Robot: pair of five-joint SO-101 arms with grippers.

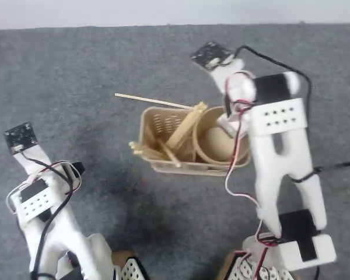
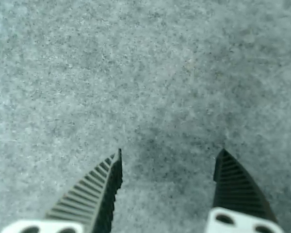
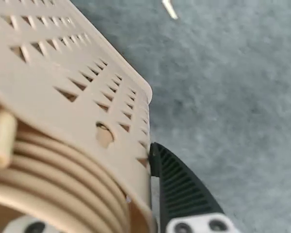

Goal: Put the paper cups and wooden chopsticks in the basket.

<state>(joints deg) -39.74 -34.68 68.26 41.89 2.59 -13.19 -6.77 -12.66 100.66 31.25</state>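
Observation:
A beige slotted basket (image 1: 149, 125) sits mid-table on the grey carpet. Stacked paper cups (image 1: 217, 143) lie in its right end, and wooden chopsticks (image 1: 184, 129) lean in its left part, with one long stick (image 1: 151, 101) lying on the carpet to the back left. My right gripper (image 1: 228, 125) is closed at the basket's right end, straddling its rim. In the right wrist view its black finger (image 3: 177, 187) is outside the basket wall (image 3: 87, 92), with the cup rims (image 3: 63, 160) inside. My left gripper (image 2: 167, 160) is open over bare carpet at the front left (image 1: 76, 169).
Grey carpet (image 1: 105, 58) covers the whole table. Both arm bases stand at the front edge, left (image 1: 76, 251) and right (image 1: 291, 245). The right arm's cables (image 1: 236, 169) hang beside the basket's front right corner.

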